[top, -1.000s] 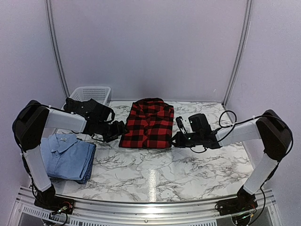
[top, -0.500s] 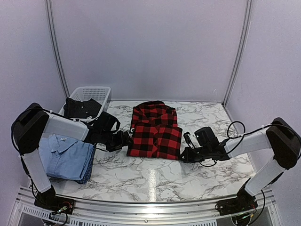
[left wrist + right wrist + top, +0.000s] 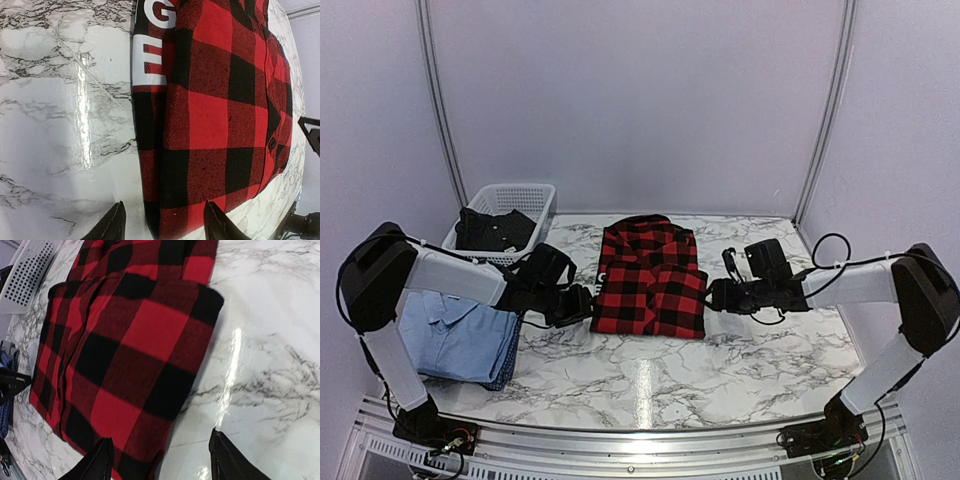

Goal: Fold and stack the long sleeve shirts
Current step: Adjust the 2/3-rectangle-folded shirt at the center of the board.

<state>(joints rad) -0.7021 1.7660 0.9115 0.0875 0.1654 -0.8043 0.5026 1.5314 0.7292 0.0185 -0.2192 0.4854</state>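
Red-and-black buffalo-check flannel shirt (image 3: 650, 280) folded mid marble worktop (image 3: 720, 370), left end effector (image 3: 578, 303) and right end effector (image 3: 715, 295) spread at its side edges; stacking probably next: pinch both edges, carry onto folded light blue collared shirt (image 3: 455, 335)

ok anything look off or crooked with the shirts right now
Only slightly: the red flannel shirt lies folded mid-table but skewed, its layers not lined up along the right edge. The blue shirt looks neatly folded; nothing spilled or damaged.
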